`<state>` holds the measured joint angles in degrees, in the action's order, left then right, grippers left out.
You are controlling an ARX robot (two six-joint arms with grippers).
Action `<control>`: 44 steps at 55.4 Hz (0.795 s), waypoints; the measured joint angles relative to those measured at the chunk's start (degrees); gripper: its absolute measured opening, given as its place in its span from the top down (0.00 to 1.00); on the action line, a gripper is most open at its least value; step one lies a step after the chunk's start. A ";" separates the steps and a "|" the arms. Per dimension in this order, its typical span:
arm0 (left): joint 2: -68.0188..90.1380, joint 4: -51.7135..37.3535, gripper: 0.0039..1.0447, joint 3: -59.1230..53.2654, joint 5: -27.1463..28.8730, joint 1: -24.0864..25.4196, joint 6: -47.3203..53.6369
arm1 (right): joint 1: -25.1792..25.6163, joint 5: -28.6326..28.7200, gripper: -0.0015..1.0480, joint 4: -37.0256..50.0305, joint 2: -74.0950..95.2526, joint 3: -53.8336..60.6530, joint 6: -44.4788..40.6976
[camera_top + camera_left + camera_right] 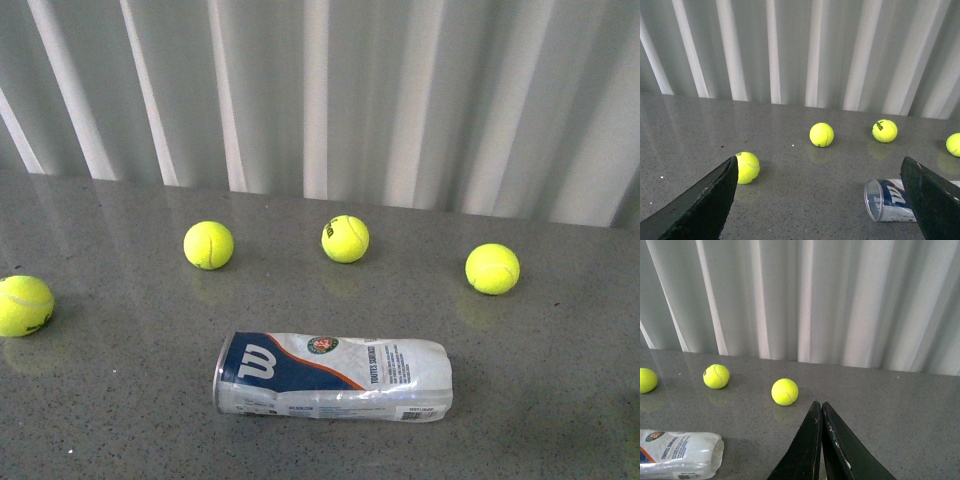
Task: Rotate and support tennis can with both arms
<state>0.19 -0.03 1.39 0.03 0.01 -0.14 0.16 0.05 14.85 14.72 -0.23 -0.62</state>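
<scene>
The tennis can (332, 376) lies on its side on the grey table, its silver-rimmed open end to the left and the W logo facing up. No arm shows in the front view. In the left wrist view the can (887, 200) lies low, partly behind one black finger (932, 200). My left gripper (819, 165) is open and wide, nothing between its fingers, above the table short of the can. In the right wrist view only the can's closed end (682, 454) shows. My right gripper (821, 404) is shut and empty, off to the side of that end.
Several yellow-green tennis balls lie loose on the grey table (120, 420): one at the far left (24, 305), and three behind the can (208, 245), (345, 239), (492, 268). A white pleated curtain (320, 90) closes the back edge.
</scene>
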 joint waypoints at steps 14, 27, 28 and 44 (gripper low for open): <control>0.00 0.00 0.06 0.00 -0.02 0.00 0.02 | 0.00 0.00 0.97 -5.03 -5.09 -0.02 0.00; -0.11 0.00 0.06 0.00 -0.02 0.00 0.02 | 0.00 0.00 0.97 -14.78 -14.43 -0.04 0.02; -0.09 0.00 0.06 0.00 -0.02 0.00 0.00 | 0.00 -0.02 0.97 -14.80 -14.43 -0.04 0.02; -0.09 0.00 0.06 0.00 -0.02 0.00 0.00 | 0.00 -0.02 0.82 -14.82 -14.43 -0.04 0.02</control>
<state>0.10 -0.03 1.39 0.01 0.01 -0.14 0.16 0.03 0.03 0.30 -0.27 -0.60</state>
